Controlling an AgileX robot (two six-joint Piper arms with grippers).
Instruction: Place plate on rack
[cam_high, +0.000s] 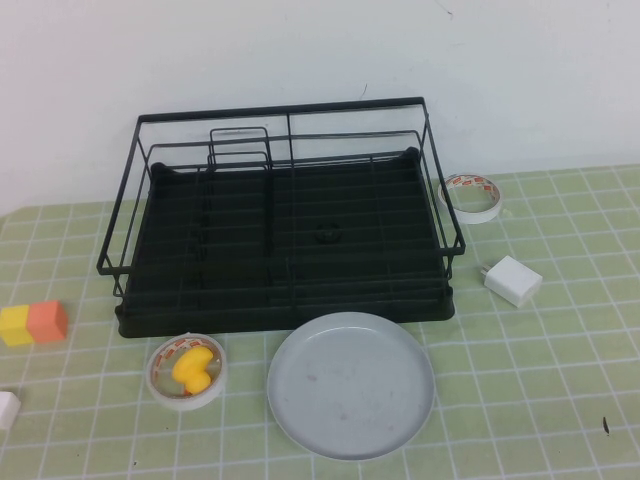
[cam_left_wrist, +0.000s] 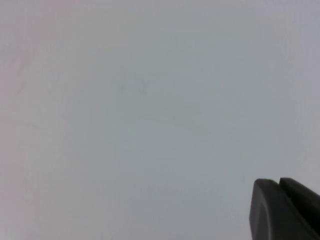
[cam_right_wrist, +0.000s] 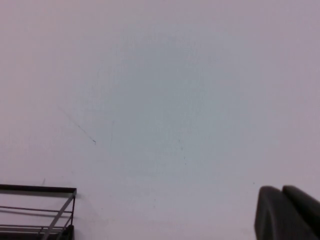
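Observation:
The pale grey-blue plate lies flat on the green checked mat, right in front of the rack. The black wire rack stands at the middle back with its tray base and upright dividers; a corner of it also shows in the right wrist view. Neither arm shows in the high view. My left gripper faces a blank pale wall, fingers together with nothing between them. My right gripper also faces the wall, fingers together and empty.
A white tape roll with a yellow object inside lies left of the plate. Another tape roll and a white charger block lie right of the rack. Yellow and orange blocks and a white piece sit at the left edge.

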